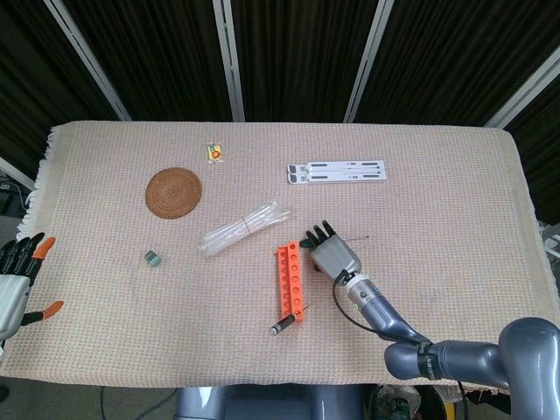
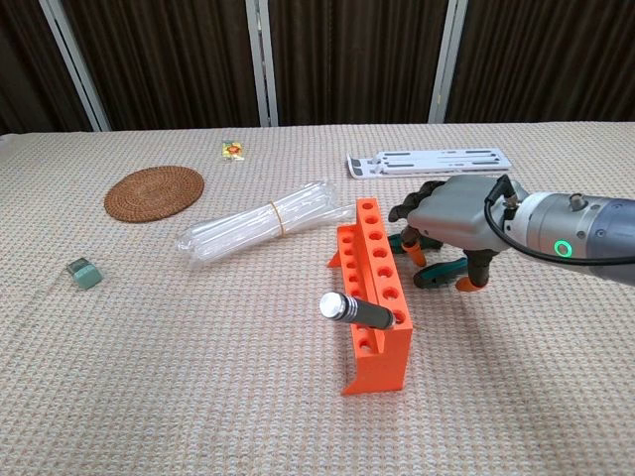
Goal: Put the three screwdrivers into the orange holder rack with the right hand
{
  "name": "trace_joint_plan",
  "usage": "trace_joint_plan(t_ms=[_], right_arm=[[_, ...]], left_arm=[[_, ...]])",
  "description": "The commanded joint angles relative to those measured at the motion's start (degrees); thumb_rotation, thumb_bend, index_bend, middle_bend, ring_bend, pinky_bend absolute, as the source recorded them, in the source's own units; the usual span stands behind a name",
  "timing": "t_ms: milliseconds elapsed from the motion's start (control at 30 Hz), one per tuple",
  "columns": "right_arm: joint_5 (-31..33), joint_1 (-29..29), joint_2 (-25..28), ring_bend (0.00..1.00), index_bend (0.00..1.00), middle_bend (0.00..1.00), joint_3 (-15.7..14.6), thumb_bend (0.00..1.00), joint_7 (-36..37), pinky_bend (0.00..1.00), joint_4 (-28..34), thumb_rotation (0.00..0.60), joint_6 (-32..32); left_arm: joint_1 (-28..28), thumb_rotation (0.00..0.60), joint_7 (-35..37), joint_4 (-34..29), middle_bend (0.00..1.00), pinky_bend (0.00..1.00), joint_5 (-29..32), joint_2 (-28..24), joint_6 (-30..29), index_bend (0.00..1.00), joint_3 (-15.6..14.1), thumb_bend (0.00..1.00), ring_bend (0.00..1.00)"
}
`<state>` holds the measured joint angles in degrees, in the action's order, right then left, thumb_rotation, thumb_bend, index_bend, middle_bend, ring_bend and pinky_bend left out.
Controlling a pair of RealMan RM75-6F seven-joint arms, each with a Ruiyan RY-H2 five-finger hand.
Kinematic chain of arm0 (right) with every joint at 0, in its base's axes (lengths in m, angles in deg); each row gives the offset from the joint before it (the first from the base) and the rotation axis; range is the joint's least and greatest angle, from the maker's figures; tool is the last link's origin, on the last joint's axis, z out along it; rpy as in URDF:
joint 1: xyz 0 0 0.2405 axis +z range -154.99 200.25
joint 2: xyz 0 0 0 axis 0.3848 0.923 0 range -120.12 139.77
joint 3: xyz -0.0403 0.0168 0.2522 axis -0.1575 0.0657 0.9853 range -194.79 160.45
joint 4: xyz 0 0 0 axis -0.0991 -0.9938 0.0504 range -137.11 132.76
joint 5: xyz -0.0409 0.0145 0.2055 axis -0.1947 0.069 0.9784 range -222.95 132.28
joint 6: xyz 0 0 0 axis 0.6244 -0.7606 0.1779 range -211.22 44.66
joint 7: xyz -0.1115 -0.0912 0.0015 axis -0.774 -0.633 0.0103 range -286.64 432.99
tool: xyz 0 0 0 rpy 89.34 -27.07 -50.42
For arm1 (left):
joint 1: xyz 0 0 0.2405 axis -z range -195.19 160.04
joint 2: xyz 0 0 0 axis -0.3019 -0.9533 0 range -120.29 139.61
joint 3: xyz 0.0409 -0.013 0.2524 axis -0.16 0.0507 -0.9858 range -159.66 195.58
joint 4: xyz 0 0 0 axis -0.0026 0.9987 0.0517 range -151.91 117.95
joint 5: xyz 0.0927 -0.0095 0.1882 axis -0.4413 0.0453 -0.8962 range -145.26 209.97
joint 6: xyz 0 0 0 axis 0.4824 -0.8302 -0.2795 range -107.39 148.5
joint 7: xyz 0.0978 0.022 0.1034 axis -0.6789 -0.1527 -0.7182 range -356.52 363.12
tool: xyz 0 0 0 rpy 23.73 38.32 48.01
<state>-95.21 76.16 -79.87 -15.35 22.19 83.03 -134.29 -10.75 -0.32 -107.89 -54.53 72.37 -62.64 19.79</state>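
A beige woven cloth point(image 1: 455, 219) covers the table; the orange holder rack point(image 1: 290, 282) lies near its middle, with a dark-handled screwdriver point(image 1: 285, 324) slanting through its near end; the right hand point(image 1: 331, 252) rests palm down just right of the rack, a thin rod point(image 1: 354, 238) poking out beside it; the left hand point(image 1: 19, 262) sits at the left edge; farther back lie clear tubes point(image 1: 245, 226), a round wicker coaster point(image 1: 173, 192), a white folding stand point(image 1: 336, 171), a small packet point(image 1: 214, 152) and a grey block point(image 1: 153, 257).

Even, bright overhead room light, soft short shadows under the orange rack point(image 2: 375, 297) and the right hand point(image 2: 451, 226), dark curtains point(image 1: 297, 52) swallowing light behind, both views sharp, faint glare on the clear plastic bundle point(image 2: 260, 226), slight edge curvature in the head view
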Motion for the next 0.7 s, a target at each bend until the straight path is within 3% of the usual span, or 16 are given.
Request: trace_joint_plan(t_ms=[33, 467, 700], right_arm=[[0.08, 0.12, -0.28, 0.00, 0.41, 0.04, -0.19, 0.21, 0.08, 0.00, -0.26, 0.600, 0.04], [-0.01, 0.22, -1.35, 0.00, 0.47, 0.07, -0.65, 0.22, 1.71, 0.00, -1.87, 0.600, 0.48], [-0.53, -0.01, -1.64, 0.00, 0.53, 0.10, -0.58, 0.33, 4.18, 0.00, -2.84, 0.600, 1.39]], left_arm=[[0.00, 0.600, 0.04, 0.02, 0.00, 0.00, 0.04, 0.00, -0.03, 0.00, 0.02, 0.06, 0.00], [0.05, 0.600, 0.21, 0.27, 0.00, 0.00, 0.21, 0.12, 0.04, 0.00, -0.04, 0.06, 0.00], [0.06, 0.600, 0.32, 0.40, 0.00, 0.00, 0.28, 0.20, 0.08, 0.00, -0.08, 0.06, 0.00]])
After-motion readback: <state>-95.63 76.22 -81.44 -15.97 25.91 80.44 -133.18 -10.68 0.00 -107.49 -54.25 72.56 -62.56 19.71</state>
